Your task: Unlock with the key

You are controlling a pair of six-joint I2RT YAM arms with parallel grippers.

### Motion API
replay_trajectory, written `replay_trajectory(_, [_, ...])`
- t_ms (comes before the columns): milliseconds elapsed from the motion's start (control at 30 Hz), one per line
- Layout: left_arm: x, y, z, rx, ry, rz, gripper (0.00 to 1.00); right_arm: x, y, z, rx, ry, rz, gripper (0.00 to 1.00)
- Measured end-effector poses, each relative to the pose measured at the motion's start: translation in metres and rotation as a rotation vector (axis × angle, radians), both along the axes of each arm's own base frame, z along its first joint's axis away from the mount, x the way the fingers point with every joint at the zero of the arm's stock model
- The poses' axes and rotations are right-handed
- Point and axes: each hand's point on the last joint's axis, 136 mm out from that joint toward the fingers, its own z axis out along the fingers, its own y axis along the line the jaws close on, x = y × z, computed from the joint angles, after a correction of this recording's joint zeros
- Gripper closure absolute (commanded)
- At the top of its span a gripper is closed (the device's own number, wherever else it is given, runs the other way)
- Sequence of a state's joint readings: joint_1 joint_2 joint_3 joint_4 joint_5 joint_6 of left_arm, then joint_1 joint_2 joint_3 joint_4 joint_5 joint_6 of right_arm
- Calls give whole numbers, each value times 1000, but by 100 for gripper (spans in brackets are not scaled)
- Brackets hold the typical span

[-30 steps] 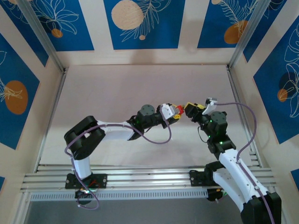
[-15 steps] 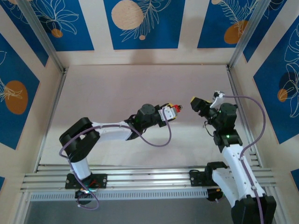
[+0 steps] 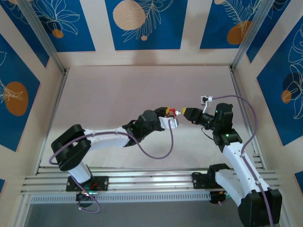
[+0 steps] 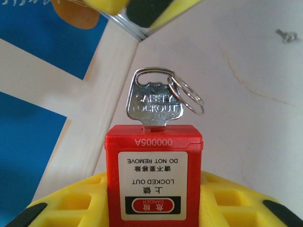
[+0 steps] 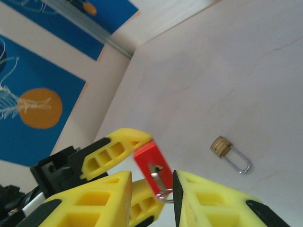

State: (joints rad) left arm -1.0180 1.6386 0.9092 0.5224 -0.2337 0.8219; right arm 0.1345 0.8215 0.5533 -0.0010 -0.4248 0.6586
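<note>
So, table (image 3: 118,90): pale and flat, with blue patterned walls (image 3: 142,23) around it.
Left gripper (image 3: 170,116): its yellow fingers (image 4: 71,203) are closed on both sides of the red padlock.
Right gripper (image 3: 187,113): it faces the left one, jaws narrow; they do not press the key yet.
Red padlock (image 4: 154,175): held with its keyhole side toward the right gripper.
Brass padlock (image 5: 220,145): lying on the table, well apart.
Key (image 4: 154,104): silvery, inserted in the red padlock, standing just short of the right gripper's fingertips; its ring (image 4: 187,97) is just beside one finger.
</note>
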Motion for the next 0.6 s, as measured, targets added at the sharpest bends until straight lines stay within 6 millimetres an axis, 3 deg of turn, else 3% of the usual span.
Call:
replay_trajectory(167, [-5,8,-14,61,-4,9,82,-6,10,-4,-24,0,38,66])
replay_trajectory(600, [-13,12,-13,83,-27,14,82,-4,22,-31,-94,55,61,62])
